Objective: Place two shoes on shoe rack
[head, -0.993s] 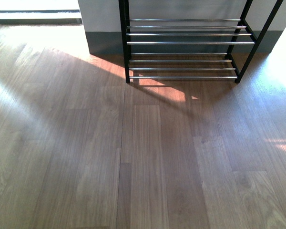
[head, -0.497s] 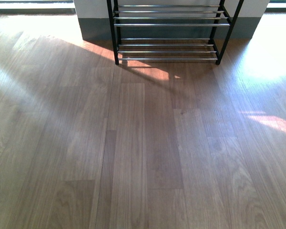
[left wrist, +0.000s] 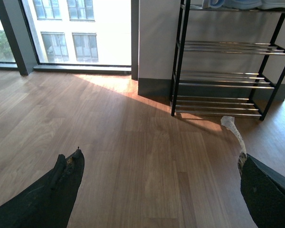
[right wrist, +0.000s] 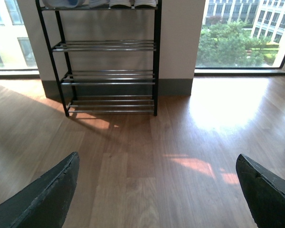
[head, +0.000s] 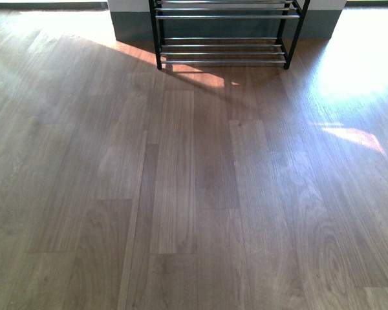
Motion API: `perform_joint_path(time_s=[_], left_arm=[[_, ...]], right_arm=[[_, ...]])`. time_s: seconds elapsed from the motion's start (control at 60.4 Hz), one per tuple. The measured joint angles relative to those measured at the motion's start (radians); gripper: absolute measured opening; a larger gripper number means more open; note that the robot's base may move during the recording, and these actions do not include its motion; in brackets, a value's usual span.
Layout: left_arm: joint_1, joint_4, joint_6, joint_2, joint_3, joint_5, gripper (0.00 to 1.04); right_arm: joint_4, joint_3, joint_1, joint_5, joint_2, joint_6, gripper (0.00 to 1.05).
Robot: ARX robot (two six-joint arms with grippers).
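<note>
Standing on wood floor (head: 194, 194) by wall, shoe rack (head: 223, 39); both jaws apart, empty.

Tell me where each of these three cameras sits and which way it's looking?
Front view: on the robot's body, tilted down at the wooden floor toward the shoe rack; no arm shows.
Left wrist view: on the left arm, facing the rack and a window; the open left hand frames it.
Right wrist view: on the right arm, facing the rack; the open right hand shows.
All three share the rack and floor.
</note>
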Motion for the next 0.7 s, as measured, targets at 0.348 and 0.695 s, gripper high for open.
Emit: perform_joint_path(time_s=[0.348,0.695], left_arm=[[0.0,0.0,0.0,0.0,0.0,0.0,0.95],[0.0,0.0,0.0,0.0,0.0,0.0,0.95]], right_arm=[[0.0,0.0,0.0,-0.001,0.0,0.0,0.96],[0.0,0.0,0.0,-0.001,0.0,0.0,0.96]])
